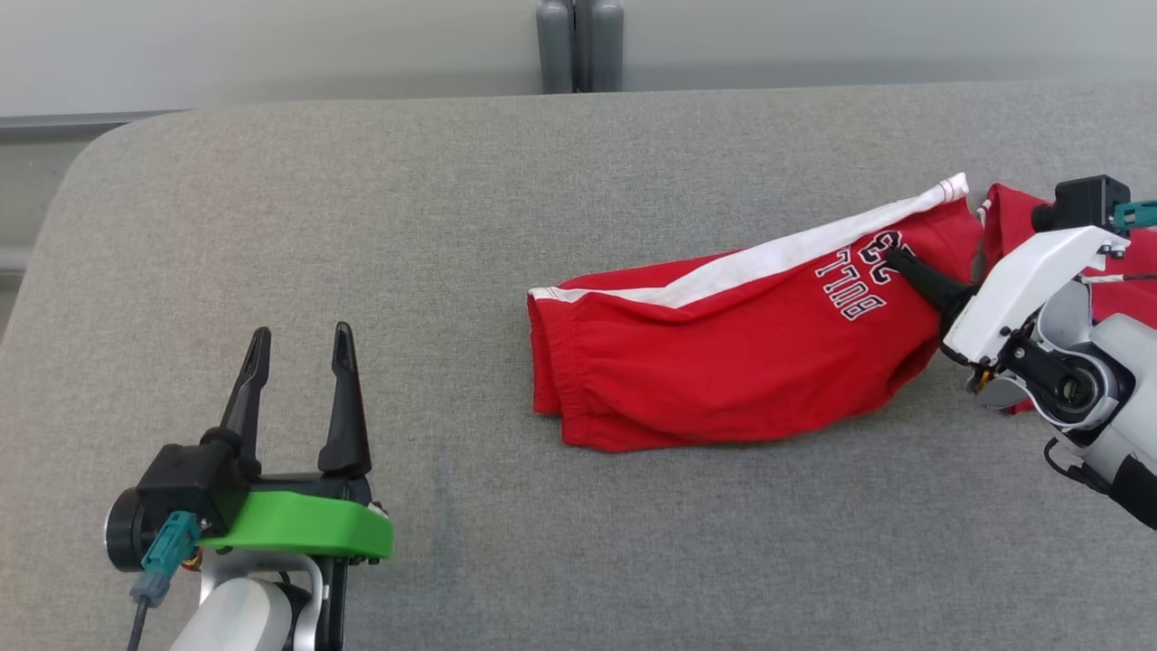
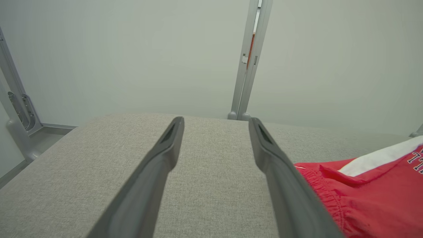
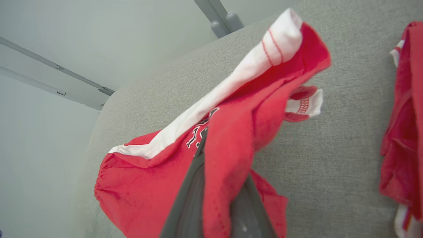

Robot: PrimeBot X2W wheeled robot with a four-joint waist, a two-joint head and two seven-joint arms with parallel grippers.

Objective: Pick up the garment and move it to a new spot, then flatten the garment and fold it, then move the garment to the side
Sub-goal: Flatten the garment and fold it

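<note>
left gripper (image 1: 302, 331): nearest me, low left over the table (image 1: 452, 226). Fingers spread wide, nothing between them, I see bare grey fabric through the gap in the left wrist view.
near room: open table all around the left gripper and along the near strip below the garment (image 1: 723, 362).
garment: red shorts with a white side stripe and lettering, lying right of centre, well apart from the left gripper. The gathered hem end points left and rests flat on the table.
right gripper (image 1: 899, 260): comes in from the right edge, closed on the garment's right end. In the right wrist view a red fold runs between the fingers (image 3: 188, 198) and the white-striped end stands up past them.
extra cloth (image 1: 1017, 217): more red fabric just beyond the right gripper at the frame edge. I can't tell if it's joined to the same piece.
far room: wide bare band between the garment and the table's far edge; rounded corner at far left.
post (image 1: 578, 45): grey upright behind the far edge, mid-frame, against the pale wall.
</note>
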